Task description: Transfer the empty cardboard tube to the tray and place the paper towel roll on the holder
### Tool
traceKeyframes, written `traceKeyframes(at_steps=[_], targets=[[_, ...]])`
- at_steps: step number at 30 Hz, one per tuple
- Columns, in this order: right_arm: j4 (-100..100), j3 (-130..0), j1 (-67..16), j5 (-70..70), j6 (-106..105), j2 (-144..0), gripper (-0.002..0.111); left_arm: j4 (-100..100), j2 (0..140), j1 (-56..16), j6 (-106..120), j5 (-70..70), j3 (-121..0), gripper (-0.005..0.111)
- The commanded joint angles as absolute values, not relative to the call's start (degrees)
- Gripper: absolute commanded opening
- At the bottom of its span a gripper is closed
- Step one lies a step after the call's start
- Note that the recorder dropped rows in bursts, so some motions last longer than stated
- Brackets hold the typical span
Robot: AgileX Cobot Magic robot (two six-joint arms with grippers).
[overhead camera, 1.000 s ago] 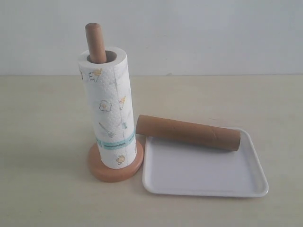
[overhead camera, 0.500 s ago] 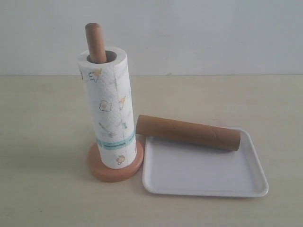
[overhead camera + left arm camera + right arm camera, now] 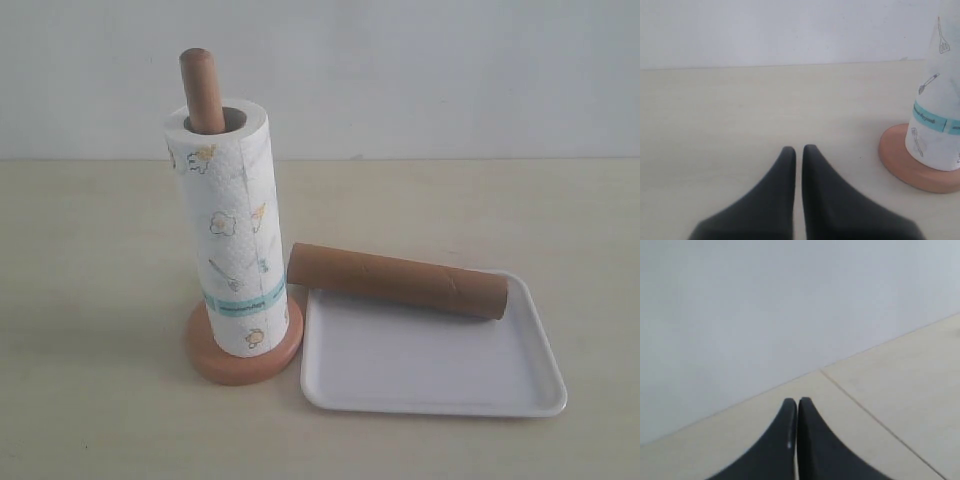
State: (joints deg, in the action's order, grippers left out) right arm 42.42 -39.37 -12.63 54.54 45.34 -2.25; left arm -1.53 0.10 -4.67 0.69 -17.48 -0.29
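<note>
The paper towel roll [image 3: 226, 236] stands upright on the holder [image 3: 203, 90], whose post pokes out of the roll's top and whose disc base [image 3: 244, 360] rests on the table. The empty cardboard tube [image 3: 397, 280] lies across the far rim of the white tray [image 3: 430, 365], its left end overhanging the rim. No gripper shows in the exterior view. In the left wrist view my left gripper [image 3: 799, 150] is shut and holds nothing, with the roll [image 3: 939, 100] and base [image 3: 905, 162] off to one side. My right gripper [image 3: 797, 401] is shut and holds nothing, above bare table.
A pale wall rises behind the beige table [image 3: 100, 260]. A seam line [image 3: 875, 420] crosses the table surface in the right wrist view.
</note>
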Motion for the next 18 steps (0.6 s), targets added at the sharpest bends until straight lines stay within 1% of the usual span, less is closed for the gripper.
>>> traceKeyframes(at_steps=[1, 5, 8, 12, 15, 18], targets=[[41.4, -39.3, -3.9, 53.1, 45.5, 0.0, 0.0, -1.6, 0.0, -4.6, 0.9, -16.9, 0.0, 0.004], [34.6, -39.3, -2.8, 47.5, 39.5, 0.0, 0.0, -1.6, 0.0, -4.6, 0.9, -16.9, 0.0, 0.004], [25.3, -39.3, -2.8, 44.9, 32.4, 0.0, 0.0, -1.6, 0.0, -4.6, 0.9, -16.9, 0.0, 0.004], [11.3, -39.1, -2.8, 43.0, 15.2, -0.7, 0.0, -1.6, 0.0, -4.6, 0.9, -16.9, 0.0, 0.004], [7.2, -37.2, -2.8, 39.5, 5.5, -1.2, 0.0, -1.6, 0.0, -4.6, 0.9, -16.9, 0.0, 0.004], [5.9, -33.8, -2.8, 34.5, 4.5, -1.3, 0.0, -1.6, 0.0, -4.6, 0.9, -16.9, 0.0, 0.004]])
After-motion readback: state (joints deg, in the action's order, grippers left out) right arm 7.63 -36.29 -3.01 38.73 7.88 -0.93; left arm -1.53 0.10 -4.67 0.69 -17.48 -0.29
